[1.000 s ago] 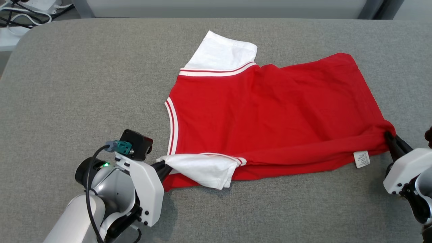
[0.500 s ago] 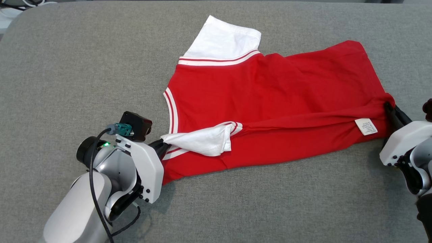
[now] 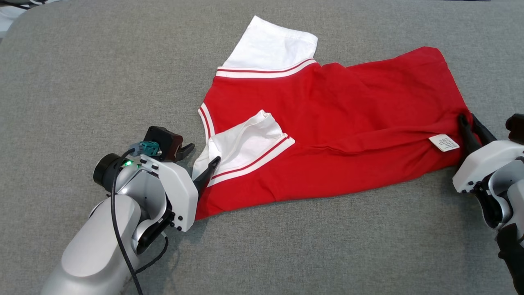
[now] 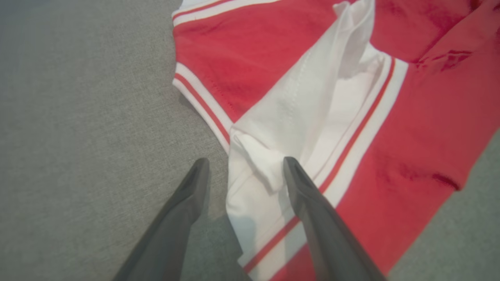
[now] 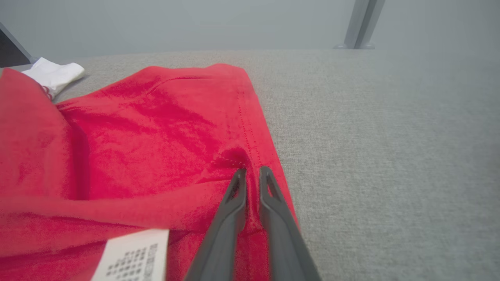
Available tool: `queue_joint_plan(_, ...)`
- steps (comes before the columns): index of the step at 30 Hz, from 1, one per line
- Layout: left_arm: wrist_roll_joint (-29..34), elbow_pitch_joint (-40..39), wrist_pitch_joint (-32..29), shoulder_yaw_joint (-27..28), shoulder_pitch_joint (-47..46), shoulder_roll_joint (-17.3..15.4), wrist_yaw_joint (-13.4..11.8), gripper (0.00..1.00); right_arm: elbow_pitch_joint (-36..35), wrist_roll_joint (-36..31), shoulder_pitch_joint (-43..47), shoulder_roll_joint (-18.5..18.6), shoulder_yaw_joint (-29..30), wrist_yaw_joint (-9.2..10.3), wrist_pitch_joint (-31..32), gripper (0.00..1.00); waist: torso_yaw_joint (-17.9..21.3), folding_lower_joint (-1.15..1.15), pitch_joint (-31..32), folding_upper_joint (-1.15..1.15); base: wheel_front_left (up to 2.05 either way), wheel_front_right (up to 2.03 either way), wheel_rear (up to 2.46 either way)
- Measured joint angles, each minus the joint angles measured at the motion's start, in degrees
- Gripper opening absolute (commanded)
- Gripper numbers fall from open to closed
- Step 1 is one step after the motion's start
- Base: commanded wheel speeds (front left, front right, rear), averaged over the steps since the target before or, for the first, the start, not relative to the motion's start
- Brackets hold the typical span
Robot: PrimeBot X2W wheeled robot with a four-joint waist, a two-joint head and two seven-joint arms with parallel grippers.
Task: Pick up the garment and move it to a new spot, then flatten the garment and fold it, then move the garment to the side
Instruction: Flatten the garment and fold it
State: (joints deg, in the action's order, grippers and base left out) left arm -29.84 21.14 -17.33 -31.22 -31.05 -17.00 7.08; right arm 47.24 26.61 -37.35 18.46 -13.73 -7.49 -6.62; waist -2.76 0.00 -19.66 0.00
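We see our left end effector (image 4: pixel 245 162) spread, straddling the red T-shirt's (image 3: pixel 327 123) white sleeve (image 4: pixel 312 105) on the grey tabletop (image 3: pixel 82 82). Our right end effector (image 5: pixel 252 171) pinches the shirt's hem.

Print on the label (image 3: pixel 444 143) is way too tiny to read, and the right wrist view chops it off at the bottom edge. The shirt (image 3: pixel 327 123) tucks its near-left corner behind the left gripper (image 3: pixel 204 152) housing. The right arm (image 3: pixel 503 192) runs off-frame.
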Motion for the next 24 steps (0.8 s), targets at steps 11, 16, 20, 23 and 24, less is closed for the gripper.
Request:
queue_joint_plan(11, 2.5, -1.8, 8.0, 0.9, 0.4, -0.3, -4.3, 1.0, -3.9, 1.0, -0.4, 0.4, -3.4, 0.0, -7.2, 1.0, 0.6, 0.0, 2.0, 0.0, 0.0, 0.0, 0.0)
queue_joint_plan(16, 2.7, -6.8, 13.8, 2.9, 5.0, -0.2, -7.7, 1.0, -14.9, -0.9, 3.4, 0.5, -2.5, 0.0, -7.6, 1.0, 0.9, 0.0, 3.6, 0.0, 0.0, 0.0, 0.0)
queue_joint_plan(20, 2.3, -9.9, 19.0, 5.5, 9.5, 0.1, -10.8, 1.0, -22.1, -2.0, 9.0, 0.1, -1.4, 0.0, -7.6, 1.0, 1.0, 0.0, 5.4, 0.0, 0.0, 0.0, 0.0)
queue_joint_plan(23, 2.1, -11.3, 22.1, 6.9, 12.2, 0.1, -12.4, 1.0, -25.7, -2.4, 12.6, -0.5, -1.2, 0.0, -7.6, 1.0, 1.2, 0.0, 7.0, 0.0, 0.0, 0.0, 0.0)
queue_joint_plan(24, 2.0, -11.6, 22.7, 7.2, 13.2, 0.1, -12.8, 1.0, -26.7, -2.4, 13.6, -0.7, -1.1, 0.0, -7.6, 1.0, 1.3, 0.0, 7.6, 0.0, 0.0, 0.0, 0.0)
